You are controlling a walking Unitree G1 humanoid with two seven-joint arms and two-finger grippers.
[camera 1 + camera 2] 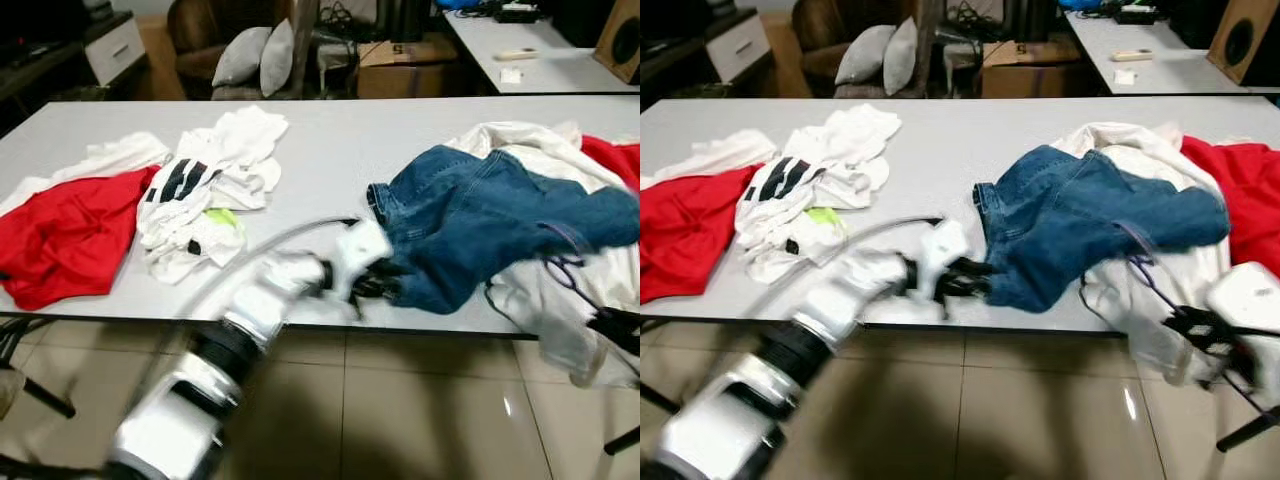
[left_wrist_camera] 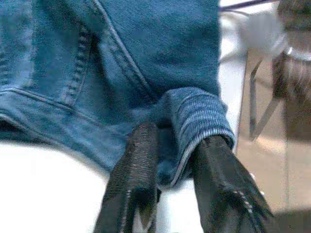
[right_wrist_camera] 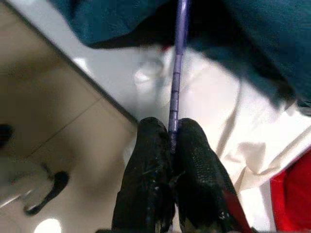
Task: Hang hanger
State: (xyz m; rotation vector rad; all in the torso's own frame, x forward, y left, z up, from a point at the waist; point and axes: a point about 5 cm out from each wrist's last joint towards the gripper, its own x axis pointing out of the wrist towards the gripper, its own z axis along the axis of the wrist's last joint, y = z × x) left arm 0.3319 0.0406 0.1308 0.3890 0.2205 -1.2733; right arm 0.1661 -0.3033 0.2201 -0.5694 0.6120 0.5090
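The two eye views look forward and down from the head across the table [image 1: 330, 150], both taking in the jeans [image 1: 480, 220] and the floor below the near edge. The left wrist view sits very close along its fingers [image 2: 136, 174] to the jeans' hem. The right wrist view looks down its fingers [image 3: 194, 160] at the table edge, cloth and floor.
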